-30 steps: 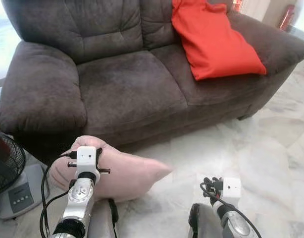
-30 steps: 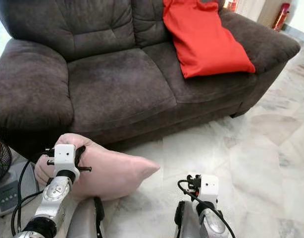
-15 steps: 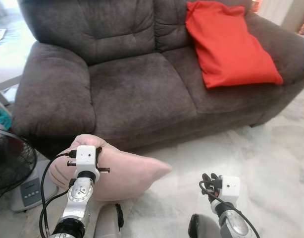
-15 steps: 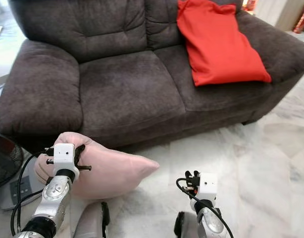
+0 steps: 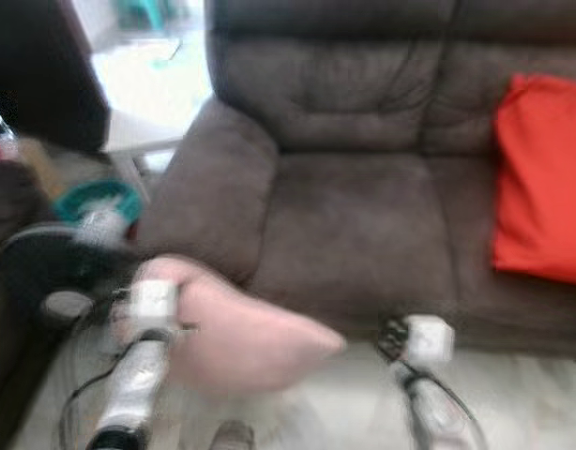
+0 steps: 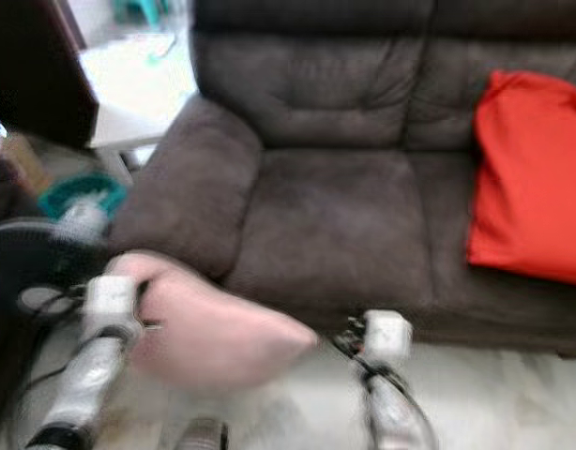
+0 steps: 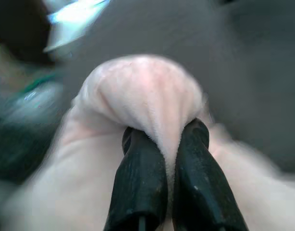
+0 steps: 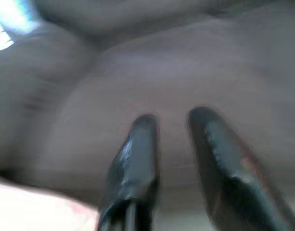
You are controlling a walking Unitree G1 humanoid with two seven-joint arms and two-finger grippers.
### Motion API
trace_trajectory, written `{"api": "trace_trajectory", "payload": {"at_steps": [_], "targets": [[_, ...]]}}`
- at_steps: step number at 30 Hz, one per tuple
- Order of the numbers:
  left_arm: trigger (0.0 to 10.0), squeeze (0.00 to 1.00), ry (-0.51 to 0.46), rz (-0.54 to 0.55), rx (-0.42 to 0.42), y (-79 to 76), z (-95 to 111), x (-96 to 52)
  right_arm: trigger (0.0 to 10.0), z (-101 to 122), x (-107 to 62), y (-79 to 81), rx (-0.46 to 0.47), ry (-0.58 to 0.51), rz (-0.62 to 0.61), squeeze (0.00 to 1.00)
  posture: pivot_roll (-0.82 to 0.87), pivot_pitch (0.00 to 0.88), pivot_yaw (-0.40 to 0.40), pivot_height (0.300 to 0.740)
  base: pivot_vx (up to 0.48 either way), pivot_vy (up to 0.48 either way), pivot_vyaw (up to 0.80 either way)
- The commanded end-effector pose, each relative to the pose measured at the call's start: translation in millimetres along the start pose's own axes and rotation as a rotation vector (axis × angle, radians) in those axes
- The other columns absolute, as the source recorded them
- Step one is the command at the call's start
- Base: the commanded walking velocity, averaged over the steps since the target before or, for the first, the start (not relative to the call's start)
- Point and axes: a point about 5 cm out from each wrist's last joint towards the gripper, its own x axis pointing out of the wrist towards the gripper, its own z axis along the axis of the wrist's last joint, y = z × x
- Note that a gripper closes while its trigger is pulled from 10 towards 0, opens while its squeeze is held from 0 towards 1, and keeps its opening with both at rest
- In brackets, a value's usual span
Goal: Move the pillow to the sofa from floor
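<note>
- Pillow (image 5: 236, 333) hangs pinched by a fold in my left hand (image 7: 169, 144), low before the sofa (image 5: 363, 216).
- Its long axis runs toward my right hand (image 8: 174, 144), which is narrowly parted and empty.
- Seat lies ahead and higher; left arm is nearer.

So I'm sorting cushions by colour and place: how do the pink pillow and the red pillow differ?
The pale pink plush pillow is pinched in the left hand in front of the brown fabric sofa; the bright red smooth pillow lies on the sofa's seat, touched by neither hand. Both are soft cushions.
</note>
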Motion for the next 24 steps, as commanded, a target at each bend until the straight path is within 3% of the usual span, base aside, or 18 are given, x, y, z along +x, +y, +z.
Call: {"api": "trace_trajectory", "payload": {"at_steps": [1,14,24], "targets": [[10.0,0.00,-0.110,-0.049,0.013,-8.5,21,4.7,10.0,-12,-7.7,-5.9,0.025,0.054,-0.039,0.00,0.06,0.040,0.008,0.740,0.000,0.000,0.00],[10.0,0.00,-0.145,-0.094,-0.007,-15.5,34,6.4,10.0,-12,-8.8,-5.3,0.025,0.056,-0.052,0.00,0.06,0.038,0.010,0.740,0.000,0.000,0.00],[10.0,0.00,-0.223,-0.158,-0.004,-25.2,56,5.8,10.0,-2,-3.9,1.4,0.020,0.018,-0.045,0.00,0.07,0.021,0.011,0.740,0.000,0.000,0.00]]}}
